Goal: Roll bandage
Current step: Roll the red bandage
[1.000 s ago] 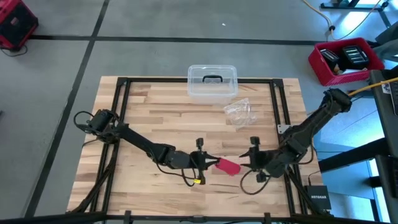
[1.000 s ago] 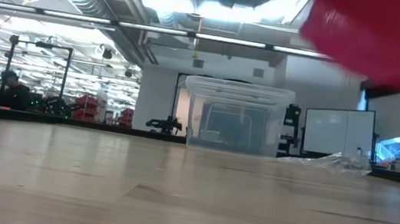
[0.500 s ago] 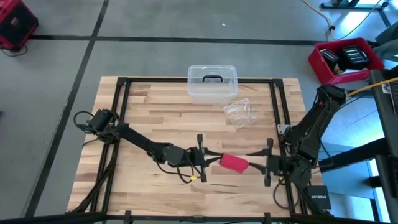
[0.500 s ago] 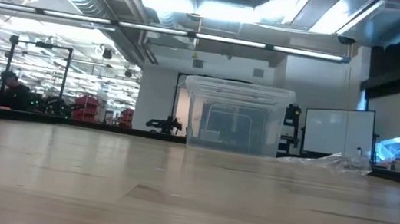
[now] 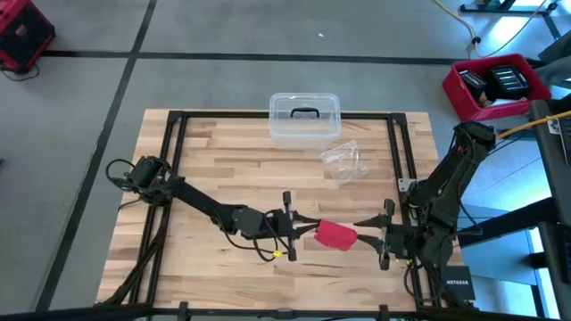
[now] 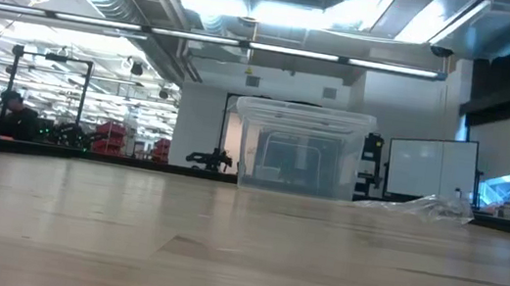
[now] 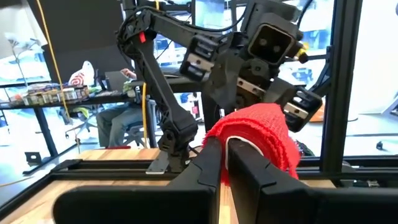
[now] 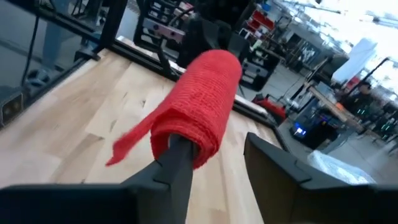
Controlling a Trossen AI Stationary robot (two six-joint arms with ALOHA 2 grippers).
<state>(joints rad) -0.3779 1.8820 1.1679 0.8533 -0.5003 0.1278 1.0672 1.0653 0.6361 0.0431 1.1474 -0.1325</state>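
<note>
The bandage (image 5: 335,235) is nearly all rolled, held above the table's near middle between both arms. Left gripper (image 5: 300,228) is pinched shut on its core. Right gripper (image 5: 364,231) stands half open: 1 finger (image 8: 177,163) inside the roll's end, the other beside it. Rolling is nearly finished; next, I'd say, wind in the loose tail (image 8: 127,144). Only the right wrist view shows that tail; the low view shows just the box (image 6: 300,152) and the plastic bag.
</note>
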